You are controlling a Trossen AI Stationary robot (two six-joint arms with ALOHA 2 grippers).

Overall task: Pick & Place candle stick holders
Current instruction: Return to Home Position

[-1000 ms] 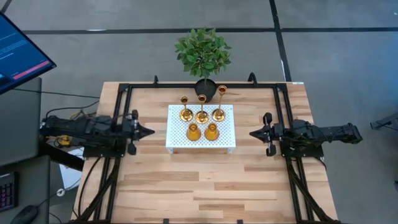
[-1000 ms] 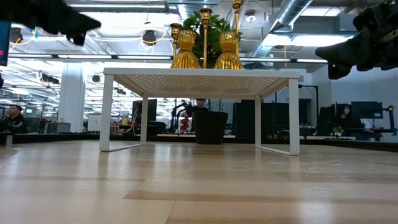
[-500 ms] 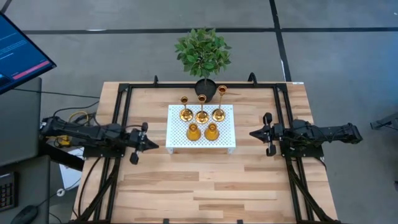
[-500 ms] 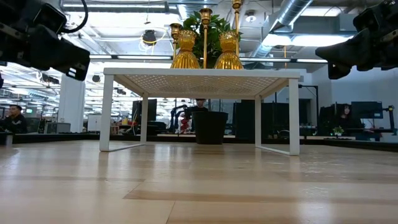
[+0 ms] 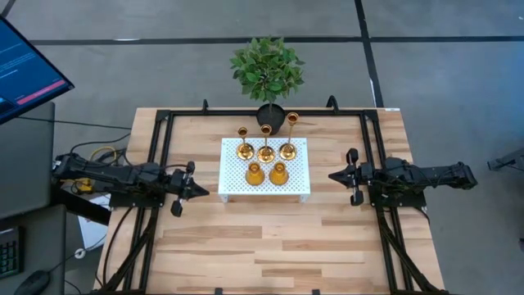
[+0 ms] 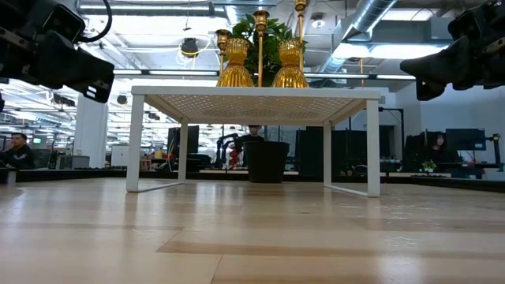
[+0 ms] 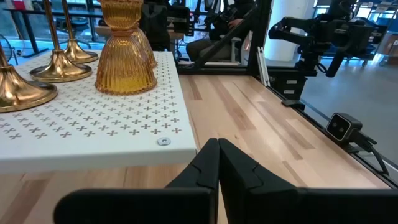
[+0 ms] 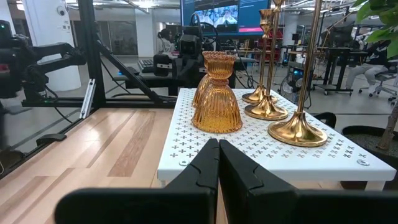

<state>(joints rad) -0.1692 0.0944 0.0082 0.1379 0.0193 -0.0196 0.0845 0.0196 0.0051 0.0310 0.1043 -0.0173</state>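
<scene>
Five gold candle stick holders stand by their bases on the white perforated tray (image 5: 264, 187): three tall slim ones (image 5: 265, 141) in the far row and two short bulbous ones (image 5: 266, 173) in the near row. My left gripper (image 5: 205, 191) is shut and empty, just left of the tray's near-left corner. My right gripper (image 5: 332, 175) is shut and empty, right of the tray. In the left wrist view a bulbous holder (image 7: 127, 57) stands near the tray's edge. In the right wrist view a bulbous holder (image 8: 217, 94) and tall stems (image 8: 303, 93) show.
A green plant in a black pot (image 5: 268, 82) stands at the table's far edge behind the tray. Black frame rails (image 5: 160, 156) run along the table's left and right sides. Bare wood (image 5: 270, 238) lies between the tray and the near edge. A monitor (image 5: 24, 70) is at the far left.
My left gripper has gone toward the table's near edge and a little toward the tray, dropping lower in the low view, and has held still for the last half second. Its fingers have stayed shut.
</scene>
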